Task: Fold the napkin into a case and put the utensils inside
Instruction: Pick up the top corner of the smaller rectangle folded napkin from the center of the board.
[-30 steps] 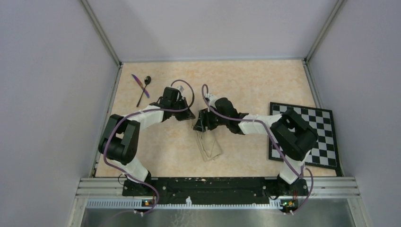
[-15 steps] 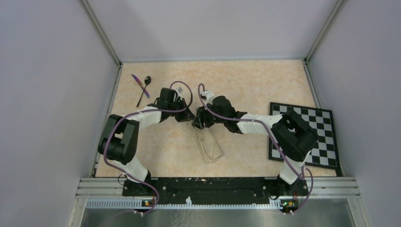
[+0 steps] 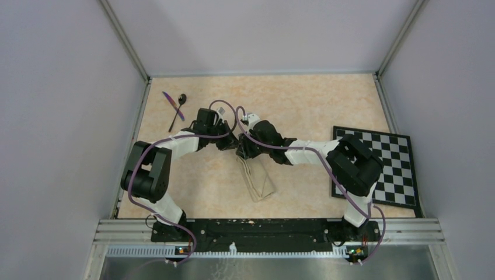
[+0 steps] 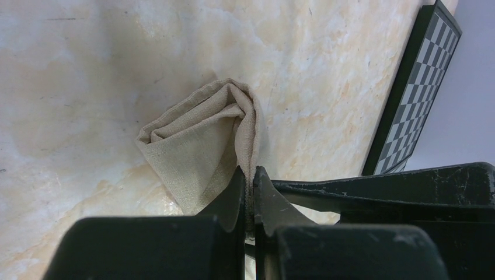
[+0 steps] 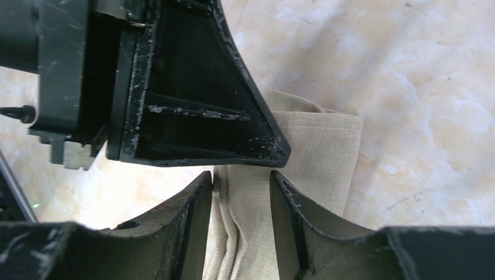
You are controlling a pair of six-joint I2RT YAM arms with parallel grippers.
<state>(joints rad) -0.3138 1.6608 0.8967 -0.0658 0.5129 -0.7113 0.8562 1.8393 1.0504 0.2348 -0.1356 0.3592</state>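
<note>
Showing the soft beige-tan cloth napkin [image 3: 260, 181] lying mid-table, folded into a narrow rumpled oblong. Pinching its far end in the black left gripper [image 4: 252, 175], fingers fully together, while straddling that same end with the black right gripper [image 5: 239, 181], jaws roughly half apart. Keeping well apart from the black round-bowled spoon [image 3: 181, 99] and thin purple knife [image 3: 168, 98], crossed near the far-left corner.

A black-and-white checkerboard [image 3: 400, 169] lies flat on the mottled beige tabletop [image 3: 309, 99], well off to the right of the right hand [image 3: 243, 151], by the tabletop's right edge. Plain grey walls [image 3: 58, 116] stand around the tabletop, and an aluminium rail [image 3: 268, 227] runs along its near edge.
</note>
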